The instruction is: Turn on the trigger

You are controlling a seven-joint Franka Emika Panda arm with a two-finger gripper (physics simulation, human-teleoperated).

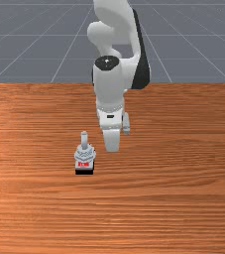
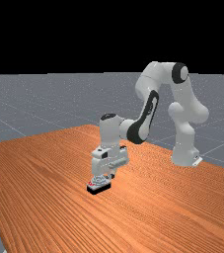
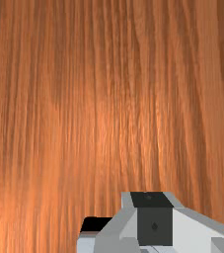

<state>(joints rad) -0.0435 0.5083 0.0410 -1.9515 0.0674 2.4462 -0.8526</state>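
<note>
In the far view my gripper (image 2: pixel 112 176) hangs low over the table, close beside the small trigger device (image 2: pixel 99 184) and on its arm-base side. The wrist view has the gripper (image 3: pixel 154 226) at the bottom edge, partly covering the device, whose black base corner (image 3: pixel 95 224) peeks out. The front view shows the device (image 1: pixel 84 155) standing on its black base, with a red marking at its front and a light grey lever (image 1: pixel 84 140) sticking up at the top. My hand (image 1: pixel 112 139) is to the lever's right there. Contact between them cannot be made out.
The wooden table (image 1: pixel 168 198) spreads around the device. In the far view the arm's forearm (image 2: pixel 150 108) arches above the tabletop, and its base (image 2: pixel 185 153) stands at the right.
</note>
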